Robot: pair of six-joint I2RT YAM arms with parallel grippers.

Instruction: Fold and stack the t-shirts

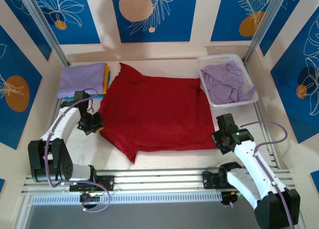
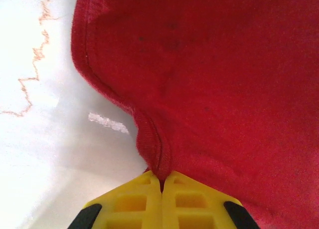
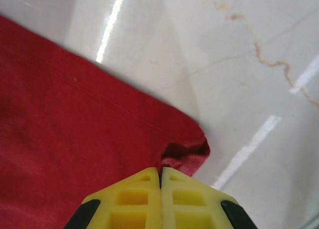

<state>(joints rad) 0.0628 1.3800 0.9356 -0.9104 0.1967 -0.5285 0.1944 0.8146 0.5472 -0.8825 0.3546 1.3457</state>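
At the far left corner of the surface (image 1: 164,158), a folded stack of t-shirts (image 1: 82,79) is lying with lavender on top and orange-yellow and blue edges showing along its right side. Just in front of it, the left end effector (image 1: 97,125) is pinching the left hem of the dark red t-shirt (image 1: 154,112). In the left wrist view its yellow fingers (image 2: 134,204) are pressing together on a raised fold of that hem.

The dark red t-shirt is lying spread out flat across the middle of the surface. At its near right corner, the right end effector (image 1: 220,139) is clamping the cloth. The right wrist view shows the corner bunching up between the closed yellow fingers (image 3: 189,204).

In the far right corner, crumpled lavender t-shirts (image 1: 227,82) are sitting in a white lattice basket (image 1: 219,57), one spilling over its right rim.
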